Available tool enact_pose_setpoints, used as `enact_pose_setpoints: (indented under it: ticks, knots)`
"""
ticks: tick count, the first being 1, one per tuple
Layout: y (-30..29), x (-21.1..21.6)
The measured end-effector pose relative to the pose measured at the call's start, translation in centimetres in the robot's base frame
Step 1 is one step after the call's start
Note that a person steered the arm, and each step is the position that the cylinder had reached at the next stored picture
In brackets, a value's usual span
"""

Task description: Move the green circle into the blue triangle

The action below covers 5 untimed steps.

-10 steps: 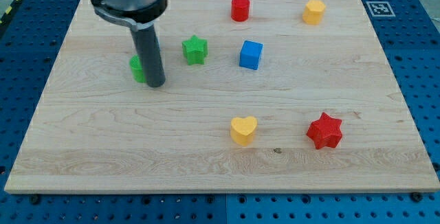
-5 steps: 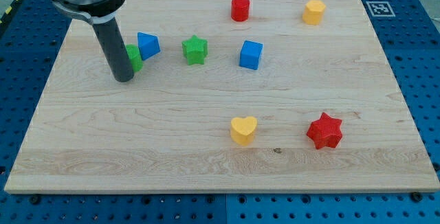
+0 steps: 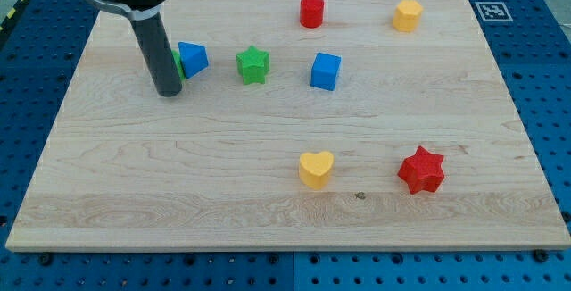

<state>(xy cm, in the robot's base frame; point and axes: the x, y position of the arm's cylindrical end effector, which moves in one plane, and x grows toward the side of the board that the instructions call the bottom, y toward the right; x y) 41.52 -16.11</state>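
In the upper left of the frame the dark rod comes down from the arm's grey collar, and my tip (image 3: 168, 93) rests on the wooden board (image 3: 178, 193). It ends in a plain rod with nothing to open or close, and it holds nothing. The green circle (image 3: 179, 64) is almost wholly hidden behind the rod: only a thin bright green sliver shows at the rod's right edge, just above my tip, so its round shape cannot really be made out here. That sliver touches, or very nearly touches, the blue triangle (image 3: 193, 58), which sits just to its right as a glossy blue wedge with a pale upper face, its point turned toward the upper left.

Further right, near the triangle but apart from it, stands the green star (image 3: 253, 64). To its right, at about the same height in the frame, is the blue cube (image 3: 326, 70). Above it, near the top edge, is the red cylinder (image 3: 311, 11). In the lower middle lies the yellow heart (image 3: 316, 169). Top right holds a yellow block (image 3: 407, 14) with a faceted outline. The red star (image 3: 421, 169) sits at lower right.
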Motion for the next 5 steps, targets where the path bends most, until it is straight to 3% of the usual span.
enact_pose_setpoints:
  ticks: [5]
  knots:
    - [-2.1,-2.2]
